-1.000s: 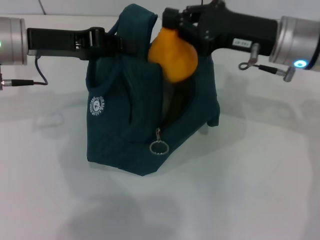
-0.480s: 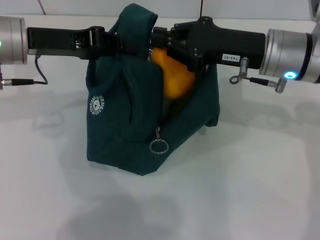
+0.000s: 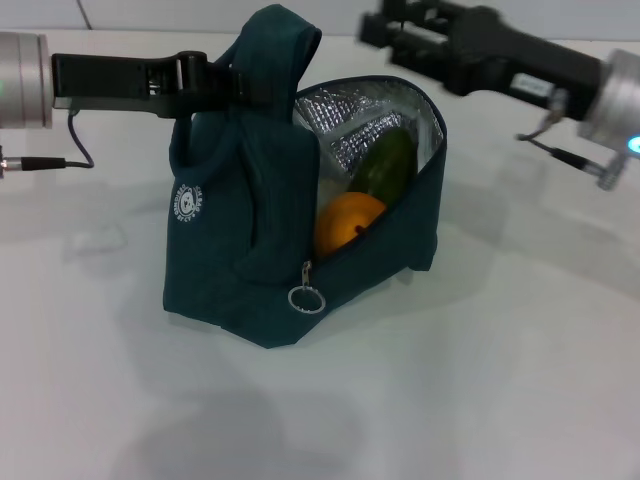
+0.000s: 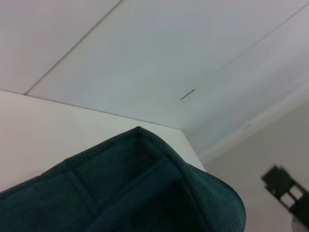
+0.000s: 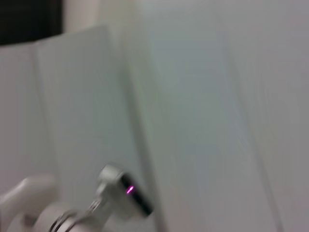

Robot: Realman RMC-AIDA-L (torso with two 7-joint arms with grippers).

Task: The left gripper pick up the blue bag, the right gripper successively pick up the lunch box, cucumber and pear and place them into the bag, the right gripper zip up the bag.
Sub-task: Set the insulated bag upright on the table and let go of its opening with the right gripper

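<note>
Resting on the plain white bench (image 3: 480, 380), the blue bag (image 3: 240, 270) gapes, pear (image 3: 345, 222) and cucumber (image 3: 385, 165) inside. Left tool (image 3: 225, 85) pinches its handle; right tool (image 3: 385, 25) hangs spread, empty, above.

I work over a plain white table (image 3: 420, 400) whose smooth top fills most of my head view, with soft grey shadows lying on its near part. Beyond its far edge stands a pale wall (image 3: 180, 12), crossed by a thin dark seam. My left wrist camera looks across at white wall panels (image 4: 159, 53) divided by fine lines. My right wrist view shows blurred pale panels (image 5: 203, 106) and a dark patch in one corner.
</note>
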